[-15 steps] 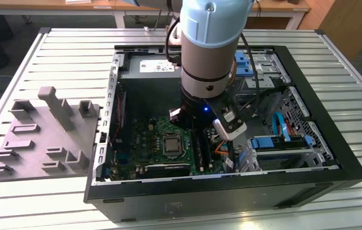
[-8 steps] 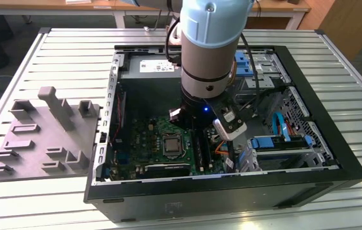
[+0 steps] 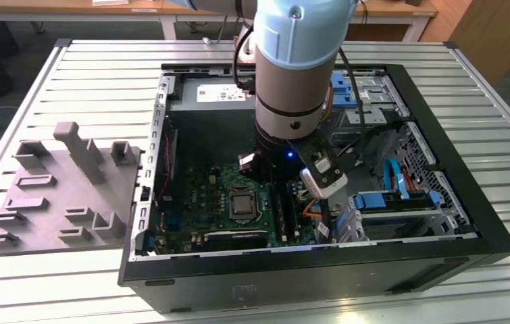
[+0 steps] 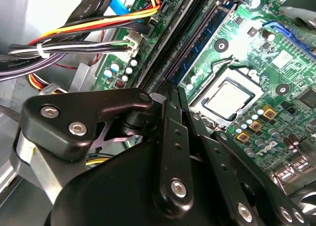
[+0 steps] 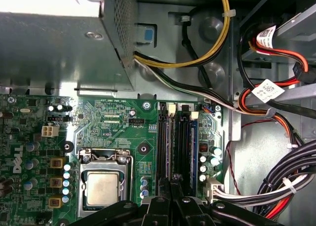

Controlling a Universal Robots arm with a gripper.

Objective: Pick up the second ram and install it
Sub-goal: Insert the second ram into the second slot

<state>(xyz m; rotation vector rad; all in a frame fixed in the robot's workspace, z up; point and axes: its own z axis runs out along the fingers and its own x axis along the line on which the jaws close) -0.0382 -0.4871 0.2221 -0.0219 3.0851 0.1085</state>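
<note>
My gripper [image 3: 284, 187] reaches down inside the open computer case, just over the memory slots of the green motherboard [image 3: 202, 202]. Its black fingers [image 4: 170, 117] are pressed together at the tips. The second ram [image 5: 181, 149] shows edge-on as a thin dark strip running from the fingertips along a slot. One blue face shows in the second wrist view. In the neighbouring slot stands another dark blue stick [image 5: 194, 142]. The silver processor socket [image 5: 102, 186] lies beside the slots.
The grey power supply box [image 3: 223, 93] sits at the case's far end. Bundled yellow, red and black cables [image 5: 284, 181] hang close to the slots. Drive bays with blue parts [image 3: 390, 202] fill the exterior view's right. A grey moulded fixture [image 3: 61, 196] stands outside the case.
</note>
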